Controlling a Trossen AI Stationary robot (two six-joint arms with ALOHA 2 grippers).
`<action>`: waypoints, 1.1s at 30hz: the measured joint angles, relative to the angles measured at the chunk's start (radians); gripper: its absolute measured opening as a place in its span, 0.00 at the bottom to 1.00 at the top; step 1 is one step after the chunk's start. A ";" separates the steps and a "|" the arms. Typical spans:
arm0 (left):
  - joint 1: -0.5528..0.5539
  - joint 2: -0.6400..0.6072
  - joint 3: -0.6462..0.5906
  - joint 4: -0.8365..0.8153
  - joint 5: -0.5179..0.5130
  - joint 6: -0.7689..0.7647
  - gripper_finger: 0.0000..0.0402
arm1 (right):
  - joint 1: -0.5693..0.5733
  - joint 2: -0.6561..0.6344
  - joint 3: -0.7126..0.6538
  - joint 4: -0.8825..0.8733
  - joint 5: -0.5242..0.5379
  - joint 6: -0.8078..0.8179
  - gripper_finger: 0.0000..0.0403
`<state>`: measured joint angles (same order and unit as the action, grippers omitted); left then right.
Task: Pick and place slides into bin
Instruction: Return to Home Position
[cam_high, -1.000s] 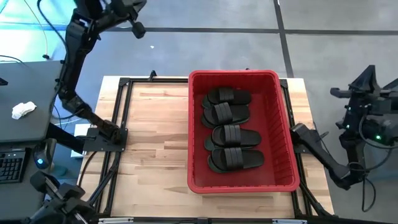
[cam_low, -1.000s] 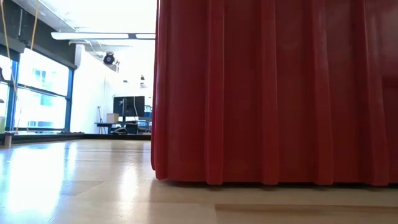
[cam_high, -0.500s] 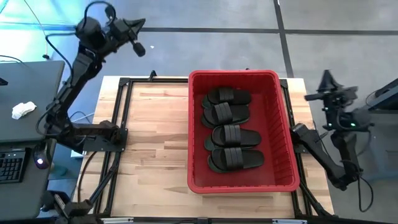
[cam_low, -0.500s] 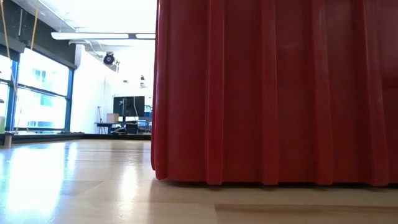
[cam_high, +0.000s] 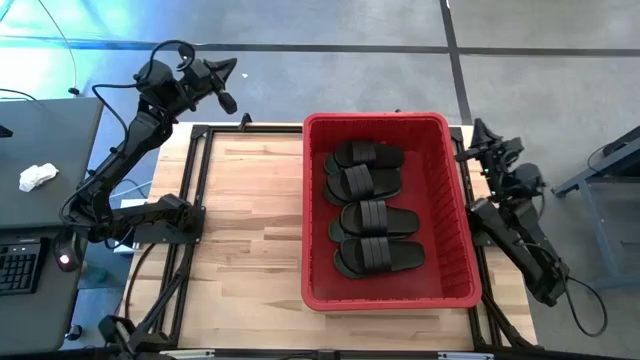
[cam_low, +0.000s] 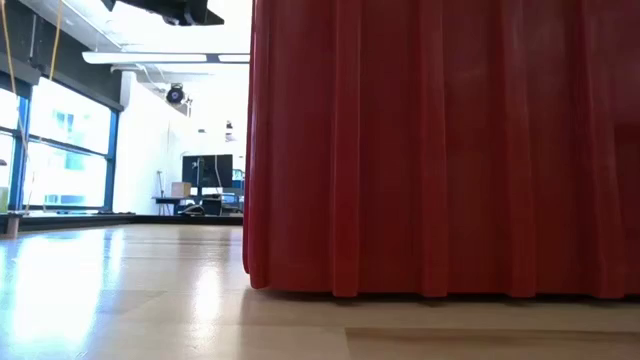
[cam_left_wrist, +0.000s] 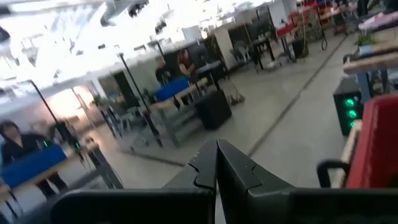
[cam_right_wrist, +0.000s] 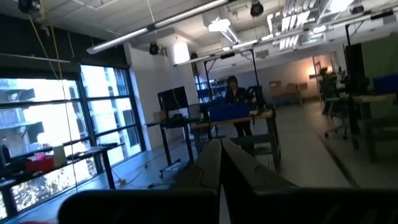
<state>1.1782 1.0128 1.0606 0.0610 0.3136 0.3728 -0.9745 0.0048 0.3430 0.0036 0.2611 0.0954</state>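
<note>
My left fingers (cam_left_wrist: 239, 175) and right fingers (cam_right_wrist: 241, 173) closed, empty. Four black rubber slides (cam_high: 372, 215) visible in red plastic bin (cam_high: 375, 118), centre frame; none outside.

The wooden table (cam_high: 250, 220) is light brown, with long boards going from side to side. The big red bin (cam_high: 452, 230) sits right on it, over on the right half. Black metal bars (cam_high: 260, 128) run along the table's edges.

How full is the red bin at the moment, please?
Partly full: the bin holds four black sandals lying strap-up in a row, with bare red floor showing around them.
</note>
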 joint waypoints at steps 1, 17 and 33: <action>0.000 0.000 -0.014 -0.004 0.000 -0.003 0.00 | 0.000 0.000 -0.020 0.002 0.000 0.011 0.00; 0.000 -0.002 -0.223 0.278 0.008 -0.120 0.00 | 0.000 0.001 -0.197 0.098 0.006 0.086 0.00; 0.000 -0.002 -0.467 0.483 -0.032 -0.199 0.00 | 0.000 0.000 -0.197 0.007 -0.007 0.061 0.00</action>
<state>1.1778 1.0107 0.5941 0.5443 0.2816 0.1739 -0.9749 0.0051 0.1459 0.0101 0.2537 0.1566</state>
